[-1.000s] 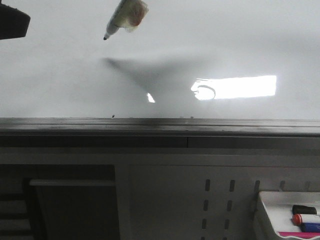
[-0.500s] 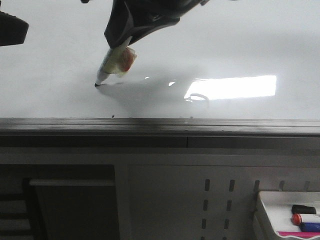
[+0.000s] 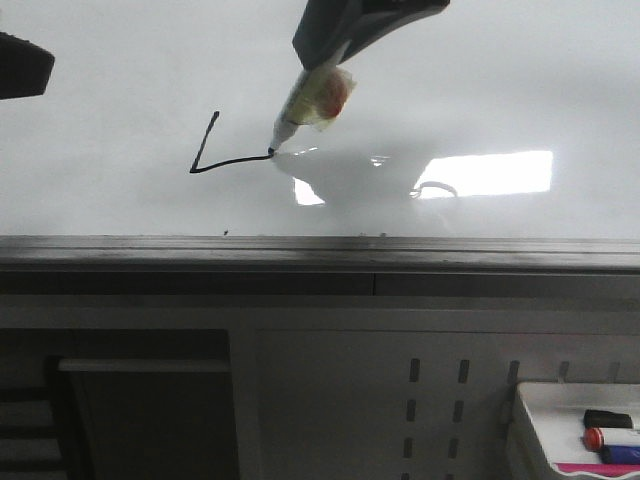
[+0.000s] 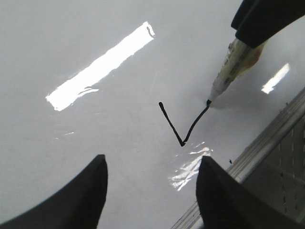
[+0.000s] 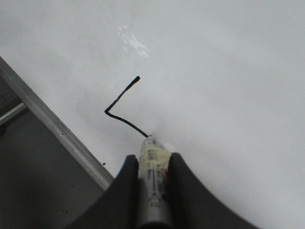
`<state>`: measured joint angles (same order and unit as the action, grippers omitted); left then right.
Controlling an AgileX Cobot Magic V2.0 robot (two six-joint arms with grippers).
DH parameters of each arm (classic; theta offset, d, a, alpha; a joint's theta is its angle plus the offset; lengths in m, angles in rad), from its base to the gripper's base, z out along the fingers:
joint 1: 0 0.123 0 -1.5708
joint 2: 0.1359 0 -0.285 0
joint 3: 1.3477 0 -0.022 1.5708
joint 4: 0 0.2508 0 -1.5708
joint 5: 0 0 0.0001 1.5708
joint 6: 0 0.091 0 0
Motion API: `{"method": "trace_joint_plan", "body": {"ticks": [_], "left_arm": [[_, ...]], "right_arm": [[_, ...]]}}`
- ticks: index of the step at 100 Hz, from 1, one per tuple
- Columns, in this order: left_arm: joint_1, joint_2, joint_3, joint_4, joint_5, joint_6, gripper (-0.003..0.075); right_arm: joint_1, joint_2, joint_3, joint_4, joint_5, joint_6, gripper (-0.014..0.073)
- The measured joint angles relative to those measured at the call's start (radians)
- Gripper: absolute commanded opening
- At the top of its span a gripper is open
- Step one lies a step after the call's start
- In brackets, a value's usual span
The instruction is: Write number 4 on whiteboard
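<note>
The whiteboard (image 3: 120, 60) fills the upper front view. My right gripper (image 3: 320, 55) is shut on a marker pen (image 3: 305, 105), and the pen's tip touches the board. The number 4 (image 3: 203, 145) shows as two thin black lines: a slanted stroke and a crossbar that ends at the pen tip. No vertical stem shows. The lines also show in the left wrist view (image 4: 181, 142) and the right wrist view (image 5: 121, 95). The right gripper (image 5: 152, 156) clamps the pen (image 5: 153, 181) between its fingers. My left gripper (image 4: 152, 160) is open and empty above the board, to the left of the lines.
A dark grey rail (image 3: 320, 255) runs along the board's lower edge, with a tiny black speck (image 3: 228, 232) just above it. A small white tray (image 3: 540, 400) with spare markers (image 3: 610, 438) stands at the lower right. A perforated panel lies below the rail.
The right gripper brought the pen down from the top of the board, set its tip at the lines' lower corner, then moved right and drew the crossbar. The left gripper stayed put.
</note>
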<state>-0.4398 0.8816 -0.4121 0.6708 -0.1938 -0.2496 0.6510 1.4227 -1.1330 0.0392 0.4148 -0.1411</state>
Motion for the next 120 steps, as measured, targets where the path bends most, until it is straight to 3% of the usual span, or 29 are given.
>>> {"method": "trace_joint_plan", "body": {"ticks": [36,92,120], "left_arm": [[0.0,0.0,0.0,0.0,0.0,0.0,0.0385],[0.0,0.004,0.0,0.034,-0.017,0.0,0.0385],[-0.084,0.139,0.0,0.072,-0.124,0.0,0.0385]], "right_arm": [[0.011,0.049,-0.072,-0.002,-0.078,0.0,-0.0066],[0.086,0.057,-0.034,0.011,0.058,0.0,-0.0066],[0.181,0.022,-0.109,0.011,0.177,-0.024,-0.0066]]}}
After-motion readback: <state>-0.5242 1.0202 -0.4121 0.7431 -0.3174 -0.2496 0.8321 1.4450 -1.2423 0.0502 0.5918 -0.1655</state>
